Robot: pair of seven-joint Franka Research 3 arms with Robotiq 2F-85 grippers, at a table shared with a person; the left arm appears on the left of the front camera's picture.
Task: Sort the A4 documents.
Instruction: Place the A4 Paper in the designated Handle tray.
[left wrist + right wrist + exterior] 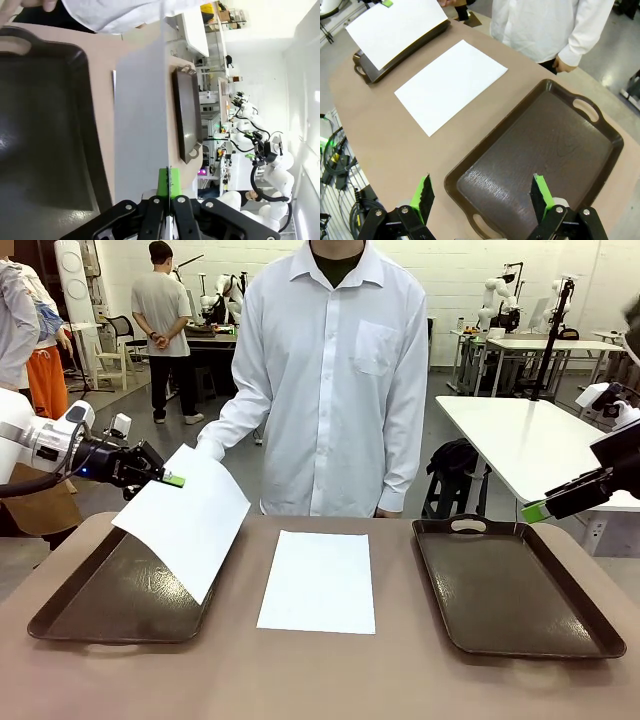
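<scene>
One A4 sheet point(190, 520) hangs from the left tool point(172, 480), whose jaws are pressed shut on its edge near the middle. From that pinch it slopes down and to the right over the left tray point(90, 615); whether its low corner touches the rim I cannot tell. A person's hand point(210, 448) is just beyond the tool, at the sheet's top corner. The second sheet point(318, 580) lies flat on the bench point(320, 680) between the trays, long axis pointing away from the robot, below and left of the right tool point(535, 510). That tool hovers over the right tray point(510, 590), jaws wide apart and holding nothing. No sheet lies in either tray. Being free, the right arm looks better placed for the second sheet.
</scene>
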